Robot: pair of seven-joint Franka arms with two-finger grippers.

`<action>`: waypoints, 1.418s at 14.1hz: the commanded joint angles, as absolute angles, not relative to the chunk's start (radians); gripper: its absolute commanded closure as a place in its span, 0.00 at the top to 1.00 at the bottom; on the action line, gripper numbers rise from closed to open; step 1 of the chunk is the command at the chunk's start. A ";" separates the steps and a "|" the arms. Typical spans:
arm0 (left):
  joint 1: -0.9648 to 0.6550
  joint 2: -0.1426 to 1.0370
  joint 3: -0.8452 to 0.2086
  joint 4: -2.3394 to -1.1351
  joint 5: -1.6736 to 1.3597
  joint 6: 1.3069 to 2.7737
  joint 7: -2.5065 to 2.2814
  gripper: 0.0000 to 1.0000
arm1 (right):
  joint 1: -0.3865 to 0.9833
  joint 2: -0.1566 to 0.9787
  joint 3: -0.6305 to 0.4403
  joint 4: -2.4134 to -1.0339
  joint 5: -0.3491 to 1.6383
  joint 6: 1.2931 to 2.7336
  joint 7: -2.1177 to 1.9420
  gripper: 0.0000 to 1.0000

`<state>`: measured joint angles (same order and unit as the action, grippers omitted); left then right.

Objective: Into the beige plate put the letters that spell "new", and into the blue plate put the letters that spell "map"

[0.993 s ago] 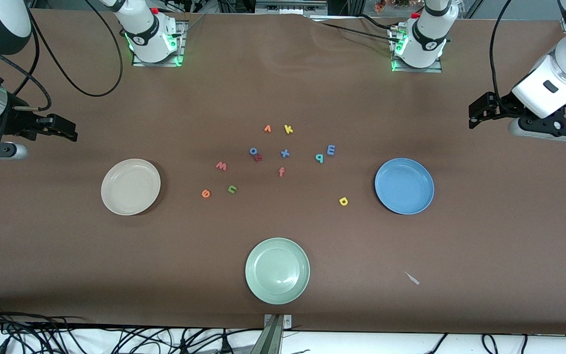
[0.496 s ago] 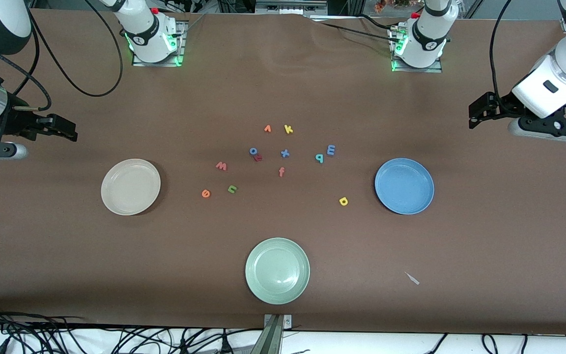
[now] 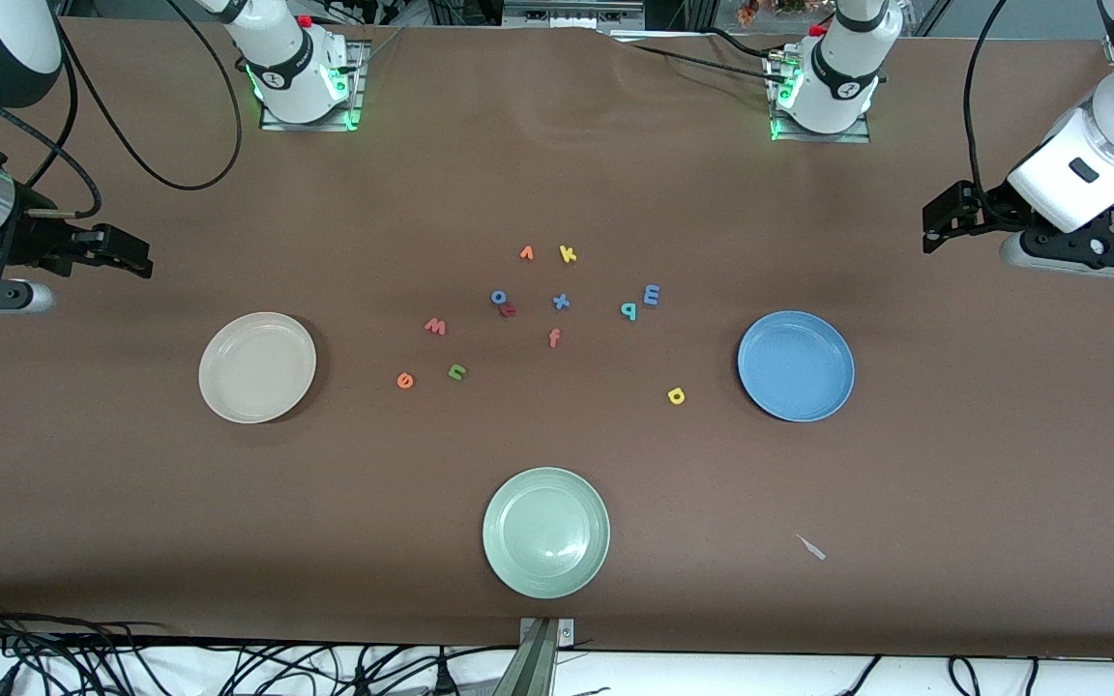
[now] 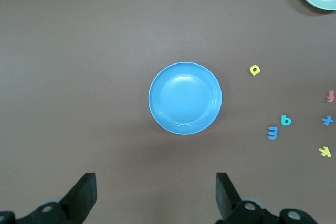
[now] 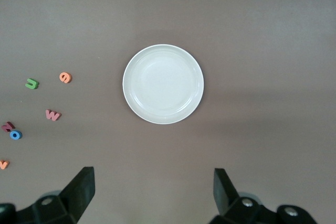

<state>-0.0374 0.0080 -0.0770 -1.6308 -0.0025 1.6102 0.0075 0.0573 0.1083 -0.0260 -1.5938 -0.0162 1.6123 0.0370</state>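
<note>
The beige plate (image 3: 257, 367) lies empty toward the right arm's end, the blue plate (image 3: 796, 365) empty toward the left arm's end. Between them lie the green "n" (image 3: 457, 371), orange "e" (image 3: 405, 381) and salmon "w" (image 3: 435, 327), and the blue "m" (image 3: 652, 295), teal "p" (image 3: 629, 310) and yellow "a" (image 3: 676, 395). My right gripper (image 3: 127, 253) hangs open and empty above the table beside the beige plate (image 5: 163, 84). My left gripper (image 3: 939, 224) hangs open and empty beside the blue plate (image 4: 185, 98).
A pale green plate (image 3: 545, 532) sits near the front edge. Other letters lie mid-table: orange "v" (image 3: 526, 253), yellow "k" (image 3: 568, 254), blue "o" (image 3: 498, 297), blue "x" (image 3: 561, 302), pink "f" (image 3: 554, 337). A small paper scrap (image 3: 811, 547) lies nearer the camera than the blue plate.
</note>
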 commanded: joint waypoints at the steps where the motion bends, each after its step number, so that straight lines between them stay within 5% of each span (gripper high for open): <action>1: -0.037 0.006 -0.083 -1.626 0.020 1.608 0.000 1.00 | 0.052 0.113 -0.025 -1.603 -0.009 1.626 0.040 1.00; 7: -0.069 0.073 -0.116 -1.623 0.023 1.595 0.000 1.00 | 0.152 0.213 -0.012 -1.594 -0.005 1.722 0.041 1.00; 10: -0.142 0.196 -0.167 -1.621 0.017 1.626 -0.078 1.00 | 0.189 0.317 -0.003 -1.588 0.029 1.779 0.028 1.00; 17: -0.331 0.435 -0.172 -1.624 -0.004 1.765 -0.199 1.00 | 0.316 0.512 -0.003 -1.623 0.066 2.051 0.227 1.00; 20: -0.388 0.498 -0.170 -1.647 -0.009 1.874 -0.219 1.00 | 0.337 0.514 -0.003 -1.774 0.066 2.292 0.291 1.00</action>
<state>-0.3576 0.4651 -0.1791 -1.6511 -0.0033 1.8340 -0.1972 0.3288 0.5381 0.0006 -1.6613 0.0555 2.1520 0.2507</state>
